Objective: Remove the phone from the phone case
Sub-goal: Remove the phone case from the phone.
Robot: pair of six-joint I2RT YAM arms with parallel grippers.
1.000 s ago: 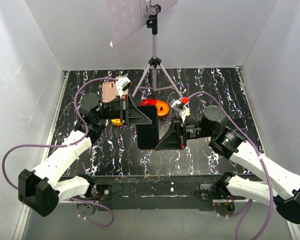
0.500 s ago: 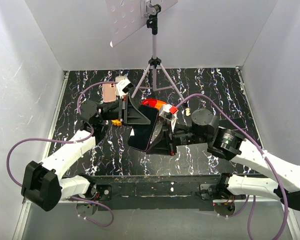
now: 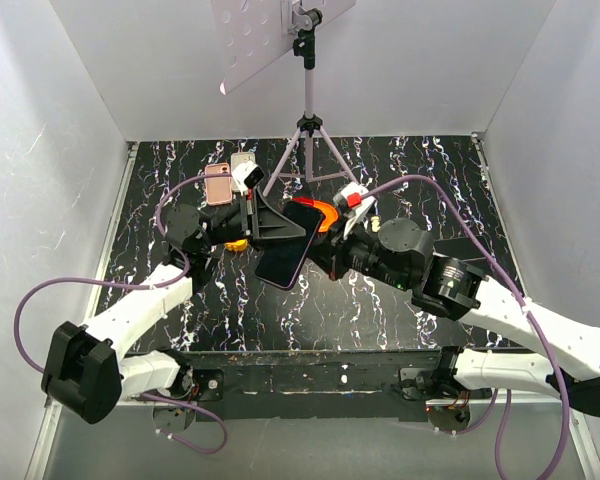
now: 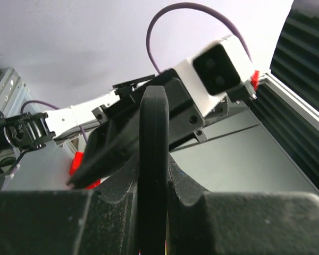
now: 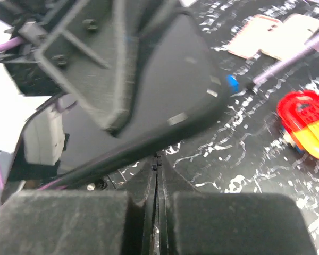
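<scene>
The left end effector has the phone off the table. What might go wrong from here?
The black cased phone hangs in the air, pinched only at thin edges by the left end effector; twisting may let it slip and fall. The red and orange plastic toy lies just beyond it; a swing may strike it.
</scene>
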